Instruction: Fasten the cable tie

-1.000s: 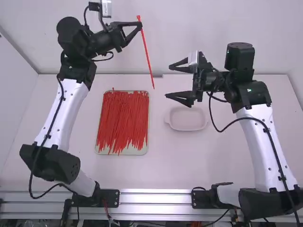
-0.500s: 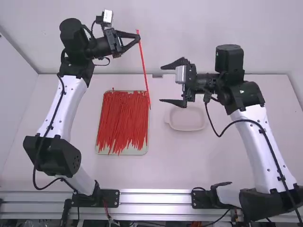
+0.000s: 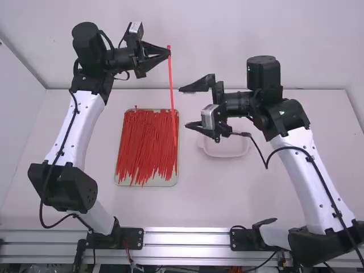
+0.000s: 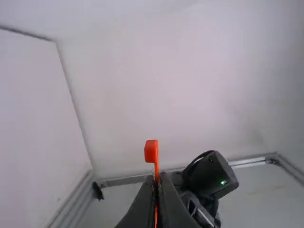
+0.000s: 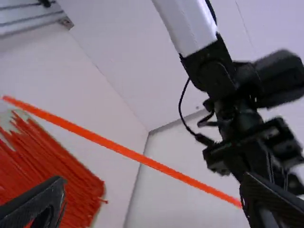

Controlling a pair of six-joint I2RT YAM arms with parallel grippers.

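My left gripper [image 3: 165, 53] is raised high above the table's back and is shut on the head end of one red cable tie [image 3: 170, 82]. The tie hangs almost straight down, its tail tip over the tray's right edge. In the left wrist view the shut gripper [image 4: 156, 190] pinches the cable tie [image 4: 151, 151] just below its square head. My right gripper [image 3: 192, 107] is open, held in the air just right of the strap, one finger high and one low. In the right wrist view the cable tie [image 5: 123, 150] crosses diagonally between the spread fingers [image 5: 34, 204].
A tray [image 3: 120, 180] piled with many red cable ties [image 3: 148, 147] lies left of centre. A white dish [image 3: 226, 149] sits to its right, under the right arm. The pile of ties [image 5: 42, 159] and the left arm's wrist [image 5: 247, 137] show in the right wrist view.
The right gripper has swung left, from over the dish to beside the hanging tie. The left gripper has turned the tie from slanted to nearly vertical.
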